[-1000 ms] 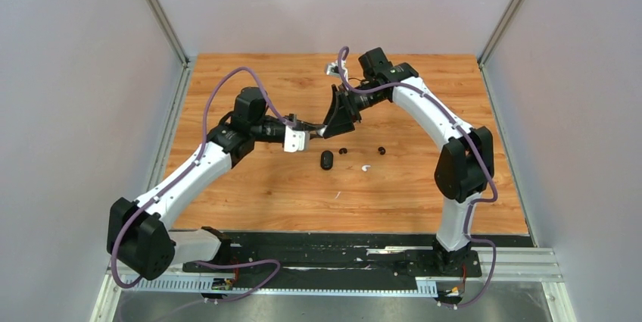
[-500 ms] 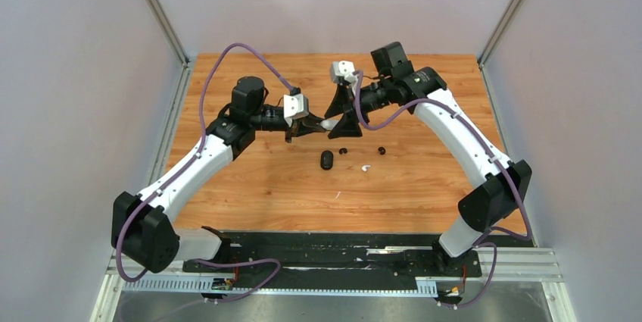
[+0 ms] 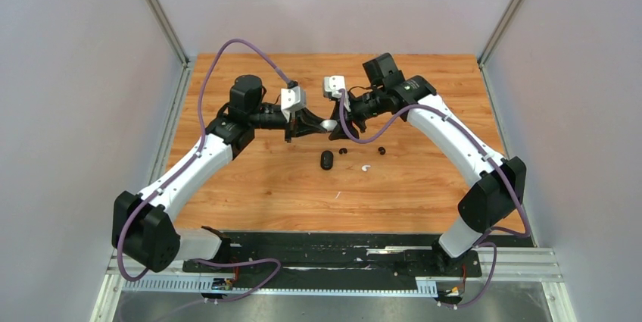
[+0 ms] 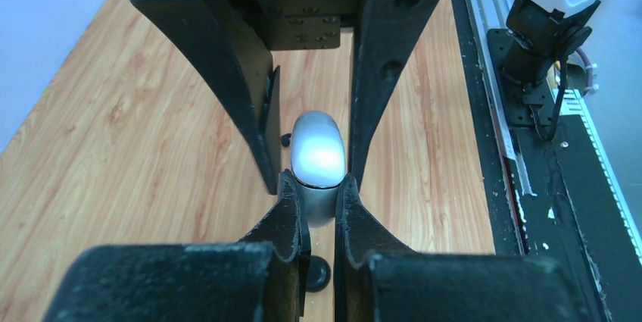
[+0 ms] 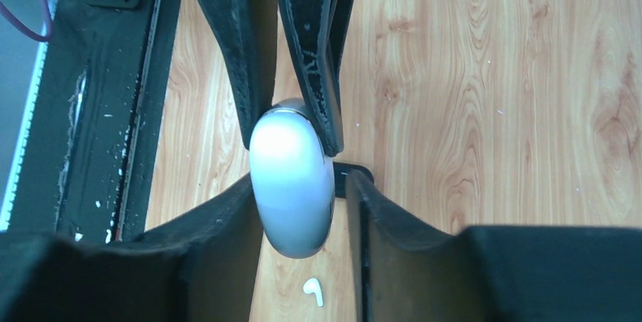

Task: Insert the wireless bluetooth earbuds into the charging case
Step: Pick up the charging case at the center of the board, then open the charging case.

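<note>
My left gripper (image 3: 315,122) is shut on a closed white charging case (image 3: 328,123) and holds it above the table; the grip shows in the left wrist view (image 4: 318,186). My right gripper (image 3: 338,122) faces it, open, its fingers (image 4: 235,72) on either side of the case's far end (image 5: 291,178), with a gap on one side. On the table lie a black case (image 3: 326,160), two black earbuds (image 3: 342,151) (image 3: 381,151) and one white earbud (image 3: 366,167), which also shows in the right wrist view (image 5: 313,290). The second white earbud is not visible.
A tiny white fleck (image 3: 338,195) lies nearer the front edge. The wooden table (image 3: 250,186) has grey walls on both sides and at the back. A black rail (image 3: 341,250) with the arm bases runs along the near edge.
The left arm has kept the white case raised and turned its wrist. The right wrist has rotated and closed in, so its open fingers now straddle the case.
</note>
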